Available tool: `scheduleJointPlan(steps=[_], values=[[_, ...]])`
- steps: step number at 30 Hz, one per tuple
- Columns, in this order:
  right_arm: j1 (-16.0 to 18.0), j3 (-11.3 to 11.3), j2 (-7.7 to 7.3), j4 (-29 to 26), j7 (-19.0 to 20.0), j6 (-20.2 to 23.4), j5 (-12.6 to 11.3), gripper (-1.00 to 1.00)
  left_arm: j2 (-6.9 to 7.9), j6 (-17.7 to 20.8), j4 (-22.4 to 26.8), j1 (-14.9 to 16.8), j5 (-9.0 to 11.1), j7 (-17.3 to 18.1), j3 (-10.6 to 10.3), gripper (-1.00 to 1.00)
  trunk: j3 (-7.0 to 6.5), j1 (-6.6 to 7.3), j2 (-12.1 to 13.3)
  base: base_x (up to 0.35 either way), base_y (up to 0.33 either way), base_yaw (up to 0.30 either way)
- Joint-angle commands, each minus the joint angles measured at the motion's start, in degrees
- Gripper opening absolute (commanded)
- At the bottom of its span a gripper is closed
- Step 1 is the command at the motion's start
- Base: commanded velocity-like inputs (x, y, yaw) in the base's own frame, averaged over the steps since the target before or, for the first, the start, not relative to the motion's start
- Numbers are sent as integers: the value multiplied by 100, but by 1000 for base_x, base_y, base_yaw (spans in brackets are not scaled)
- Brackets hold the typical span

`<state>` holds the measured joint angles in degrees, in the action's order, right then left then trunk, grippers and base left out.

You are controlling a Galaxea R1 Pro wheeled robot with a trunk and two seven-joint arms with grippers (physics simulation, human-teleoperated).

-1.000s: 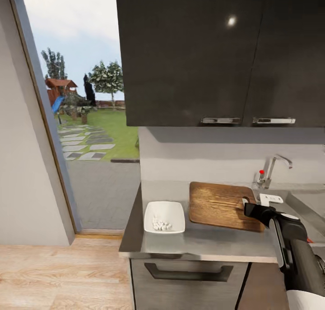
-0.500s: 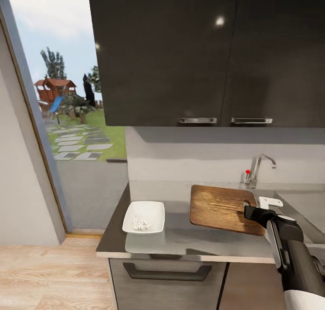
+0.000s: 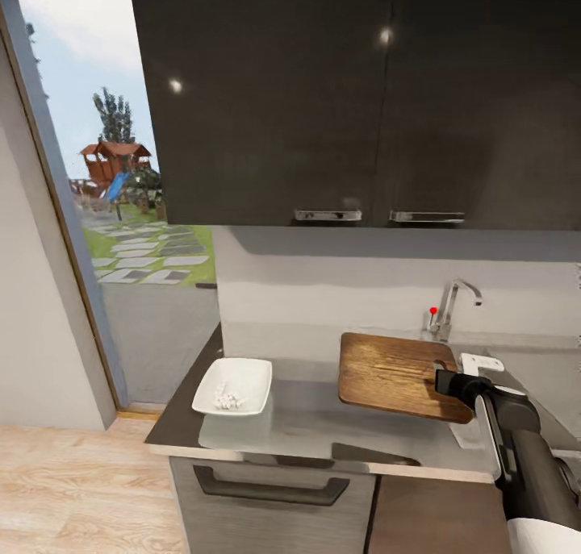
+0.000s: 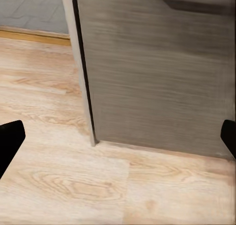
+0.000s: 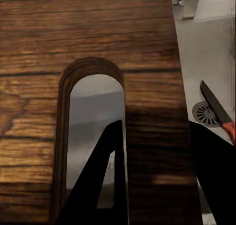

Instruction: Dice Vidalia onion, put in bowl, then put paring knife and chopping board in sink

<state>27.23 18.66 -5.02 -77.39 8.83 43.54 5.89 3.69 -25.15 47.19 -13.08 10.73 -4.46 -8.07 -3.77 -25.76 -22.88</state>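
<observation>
Holding the chopping board (image 3: 395,374) with our right gripper (image 3: 449,379), jaws pinching its slot end, we point its long side toward 9 o'clock, at the bowl (image 3: 232,385). Our left gripper's (image 4: 118,136) jaws are spread wide.

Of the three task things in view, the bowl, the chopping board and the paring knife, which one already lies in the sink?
The paring knife, beside the drain in the sink.
</observation>
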Motion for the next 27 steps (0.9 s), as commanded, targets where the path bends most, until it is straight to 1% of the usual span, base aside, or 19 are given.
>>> scheduleJointPlan(steps=[1,6,11,13,15,16,18,19,23,25,26,27], values=[[1,6,1,0,55,23,53,-100,9,-11,4,-2,34,-47,-36,100,1,-2,-4,0,-307,4],[1,6,1,120,3,12,53,-100,9,-11,3,-2,34,-47,-36,100,1,-2,-4,0,-297,1],[1,-1,8,389,-74,-9,52,-100,9,-10,3,-2,34,-47,-36,100,1,-2,-4,0,-266,0],[1,1,5,472,-169,-17,53,-100,9,-11,2,-2,34,-47,-36,100,1,-2,-4,0,-255,0],[1,6,8,498,-391,-99,46,-100,9,-14,1,-2,34,-47,-36,100,1,-2,-4,0,-252,0],[1,11,14,514,-564,-273,36,-100,9,-14,1,-2,34,-47,-36,100,1,-2,-4,0,-249,0],[1,19,43,594,-697,-431,30,-100,9,-10,1,-2,34,-47,-36,100,1,-2,-4,0,-244,0],[1,36,81,717,-793,-516,28,-100,9,-11,0,-2,34,-47,-36,100,1,-2,-4,5,-228,0],[1,49,123,829,-946,-582,27,-100,9,-11,1,-2,34,-47,-36,100,1,-2,-4,97,-190,0],[1,50,150,840,-1145,-679,25,-100,9,-10,1,-2,34,-47,-36,100,1,-2,-4,213,-109,0],[1,51,172,843,-1241,-755,22,-100,9,-12,4,-2,34,-47,-36,100,1,-2,-4,235,-60,0],[1,54,238,858,-1443,-926,20,-100,9,-15,7,-2,34,-47,-36,100,1,-2,-4,252,-24,0]])
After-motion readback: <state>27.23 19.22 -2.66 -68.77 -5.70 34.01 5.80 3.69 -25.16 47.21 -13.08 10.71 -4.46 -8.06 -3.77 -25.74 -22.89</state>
